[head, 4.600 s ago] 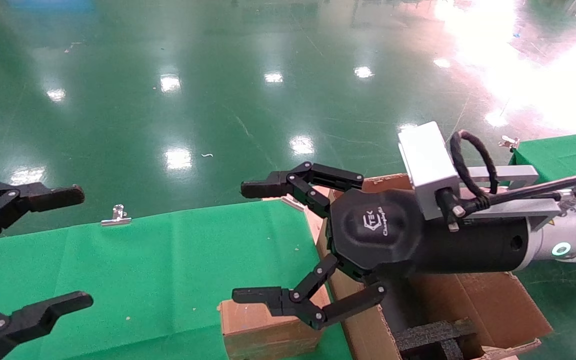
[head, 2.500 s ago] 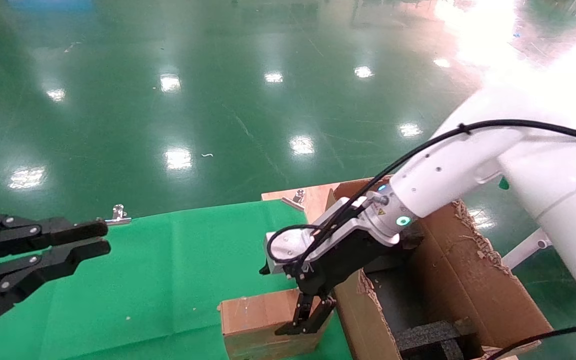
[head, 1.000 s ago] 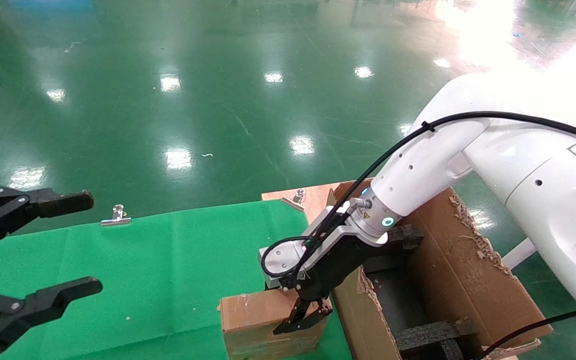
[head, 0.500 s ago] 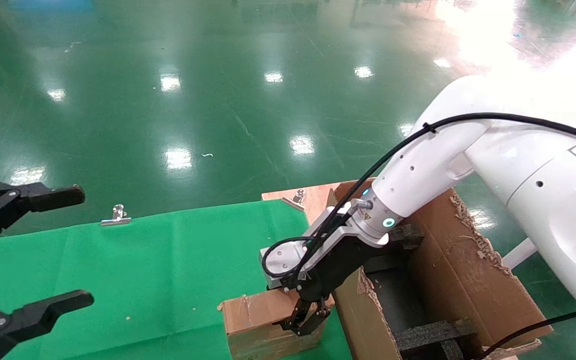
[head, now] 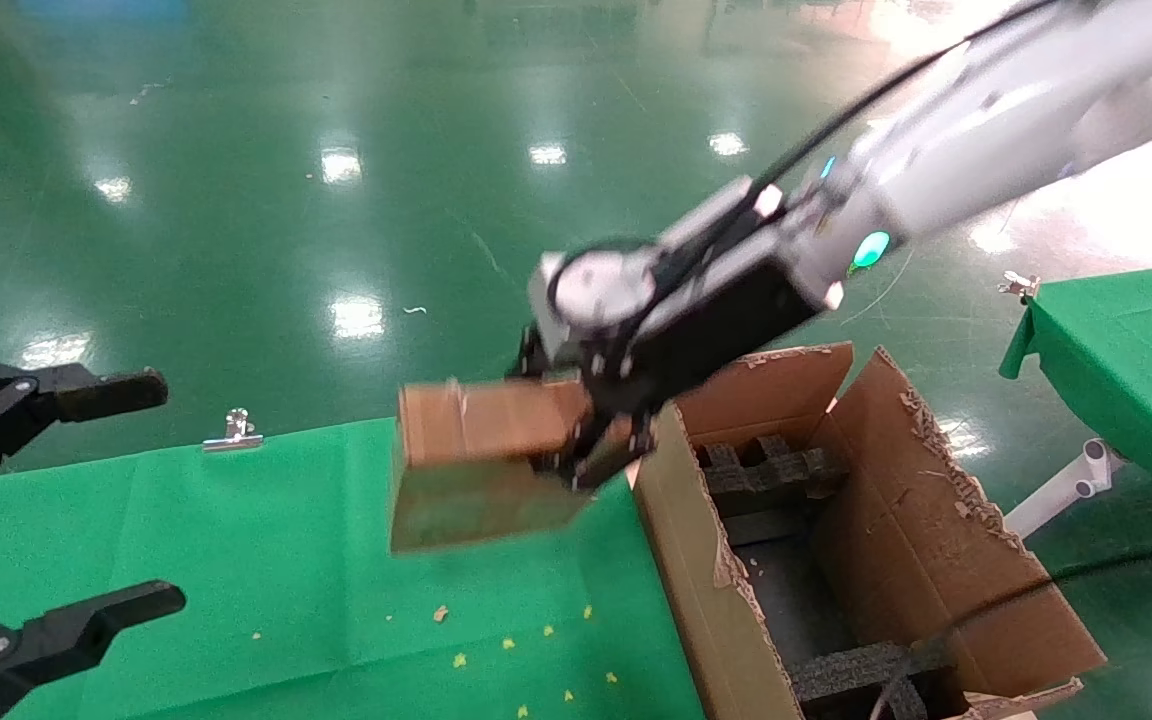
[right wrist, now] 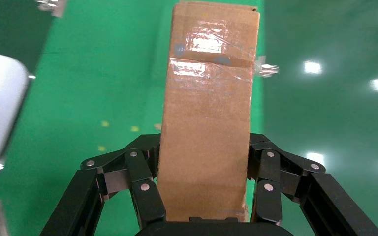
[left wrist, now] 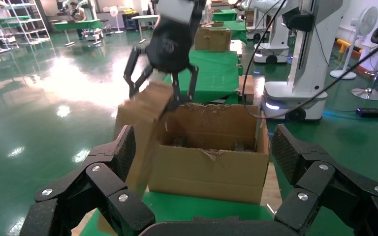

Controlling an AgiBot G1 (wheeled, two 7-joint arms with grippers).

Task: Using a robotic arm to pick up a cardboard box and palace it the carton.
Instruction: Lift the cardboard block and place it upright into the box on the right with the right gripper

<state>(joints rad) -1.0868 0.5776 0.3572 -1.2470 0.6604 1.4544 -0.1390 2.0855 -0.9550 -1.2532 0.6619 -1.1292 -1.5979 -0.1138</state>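
Observation:
My white robotic arm reaches in from the upper right. Its right gripper is shut on the small taped cardboard box and holds it in the air above the green table, just left of the carton. The right wrist view shows the box clamped between the fingers. The carton is open, with ragged flaps and black foam inserts inside. In the left wrist view the box hangs beside the carton. My left gripper is open and empty at the far left.
A green cloth covers the table, with small yellow crumbs where the box stood. A metal clip sits on the cloth's far edge. Another green table stands at the right. The shiny green floor lies beyond.
My right gripper closed on the small box and lifted it off the cloth, up and a little left. The carton's inside is now uncovered. The left gripper stays in place.

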